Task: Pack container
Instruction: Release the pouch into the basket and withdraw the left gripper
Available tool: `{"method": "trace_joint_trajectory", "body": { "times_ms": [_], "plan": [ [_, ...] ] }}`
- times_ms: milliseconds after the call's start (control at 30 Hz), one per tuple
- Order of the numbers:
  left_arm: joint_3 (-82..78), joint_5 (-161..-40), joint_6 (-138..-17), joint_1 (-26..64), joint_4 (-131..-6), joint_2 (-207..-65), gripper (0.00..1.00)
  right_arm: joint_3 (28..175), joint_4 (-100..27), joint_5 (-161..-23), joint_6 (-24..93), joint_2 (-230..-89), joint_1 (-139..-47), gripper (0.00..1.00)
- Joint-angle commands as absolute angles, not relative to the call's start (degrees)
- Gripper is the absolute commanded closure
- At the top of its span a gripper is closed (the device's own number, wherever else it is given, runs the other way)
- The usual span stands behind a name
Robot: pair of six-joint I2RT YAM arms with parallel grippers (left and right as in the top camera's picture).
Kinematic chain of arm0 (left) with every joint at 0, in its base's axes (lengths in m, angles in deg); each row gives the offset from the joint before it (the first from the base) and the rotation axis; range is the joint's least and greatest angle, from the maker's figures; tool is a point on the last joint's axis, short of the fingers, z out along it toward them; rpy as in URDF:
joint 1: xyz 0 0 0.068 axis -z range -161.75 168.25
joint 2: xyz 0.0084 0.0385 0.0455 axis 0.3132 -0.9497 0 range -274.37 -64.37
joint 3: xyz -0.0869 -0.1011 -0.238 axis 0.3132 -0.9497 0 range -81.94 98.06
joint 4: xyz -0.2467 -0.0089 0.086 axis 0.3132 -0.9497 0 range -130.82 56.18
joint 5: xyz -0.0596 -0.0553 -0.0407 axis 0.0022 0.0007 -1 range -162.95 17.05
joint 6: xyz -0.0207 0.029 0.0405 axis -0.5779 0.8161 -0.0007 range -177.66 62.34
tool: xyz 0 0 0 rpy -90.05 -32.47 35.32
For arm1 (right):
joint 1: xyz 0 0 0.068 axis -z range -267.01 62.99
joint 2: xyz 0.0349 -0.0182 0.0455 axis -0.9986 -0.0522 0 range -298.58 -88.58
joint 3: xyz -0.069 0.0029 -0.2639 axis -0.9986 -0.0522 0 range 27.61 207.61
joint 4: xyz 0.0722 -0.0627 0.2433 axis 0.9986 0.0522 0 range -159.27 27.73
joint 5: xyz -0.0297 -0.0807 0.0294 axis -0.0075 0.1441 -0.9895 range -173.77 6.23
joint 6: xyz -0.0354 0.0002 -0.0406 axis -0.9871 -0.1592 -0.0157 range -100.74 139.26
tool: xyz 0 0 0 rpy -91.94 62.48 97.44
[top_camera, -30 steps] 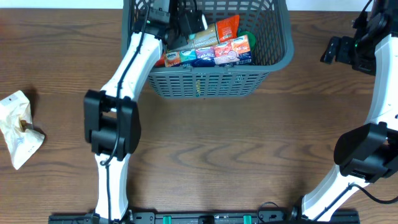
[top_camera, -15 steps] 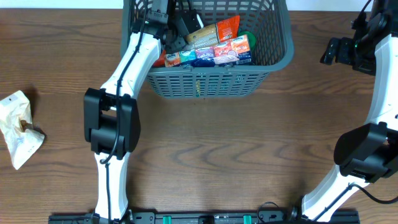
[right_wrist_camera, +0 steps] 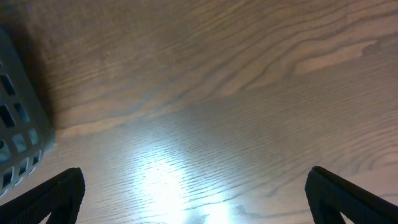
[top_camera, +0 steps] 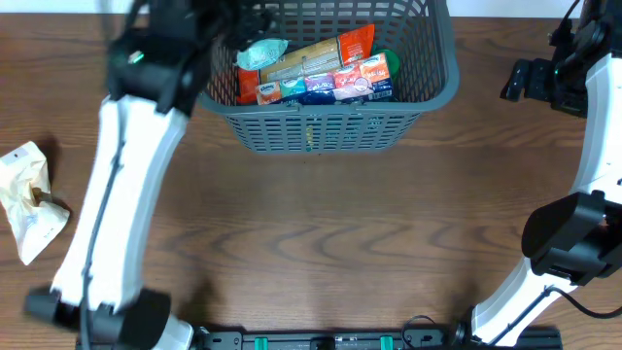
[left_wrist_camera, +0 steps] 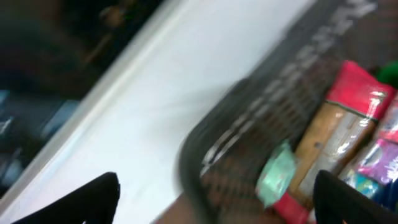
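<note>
Overhead view: the container is seen at the top middle of the wooden table, with its far edge cut off by the frame. Snack packets are packed inside: a tan packet with red ends, a mint-green packet and a row of small colourful packets. The left arm is blurred and reaches towards the container's left corner; its claw cannot be made out here. A crumpled pale wrapper lies at the table's left edge, well apart from the container. The right gripper is held over bare wood to the right of the container.

Left wrist view: everything is smeared. The fingers of the left gripper are spread wide at the bottom corners, with nothing between them. The container's rim and packets are seen beyond.

Right wrist view: the right gripper's fingers are likewise apart and empty above the table. A corner of the container is seen at the left edge.
</note>
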State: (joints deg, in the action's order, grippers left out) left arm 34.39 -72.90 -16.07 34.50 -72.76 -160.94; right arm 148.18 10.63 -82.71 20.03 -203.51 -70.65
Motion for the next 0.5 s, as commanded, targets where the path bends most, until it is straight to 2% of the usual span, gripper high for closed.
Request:
{"method": "trace_joint_trajectory", "body": {
  "times_ms": [0, 67, 267, 467],
  "plan": [
    [34.5, -56.4, -27.6, 32.6, -77.8, -157.7, 0.13, 148.2, 10.7, -82.7, 19.1, -204.1, -71.0, 0.01],
    [34.5, -52.4, -31.8, 29.8, -82.9, -155.8, 0.1, 148.2, 10.7, -82.7, 19.1, -204.1, -71.0, 0.01],
    [34.5, -55.4, -46.8, 12.6, -95.5, -153.6, 0.01, 148.2, 10.5, -82.7, 19.1, -204.1, -71.0, 0.01],
    [32.7, -65.2, -46.5, -5.1, -100.6, -155.9, 0.01, 148.2, 10.2, -82.7, 18.9, -204.1, -71.0, 0.01]
  ]
}}
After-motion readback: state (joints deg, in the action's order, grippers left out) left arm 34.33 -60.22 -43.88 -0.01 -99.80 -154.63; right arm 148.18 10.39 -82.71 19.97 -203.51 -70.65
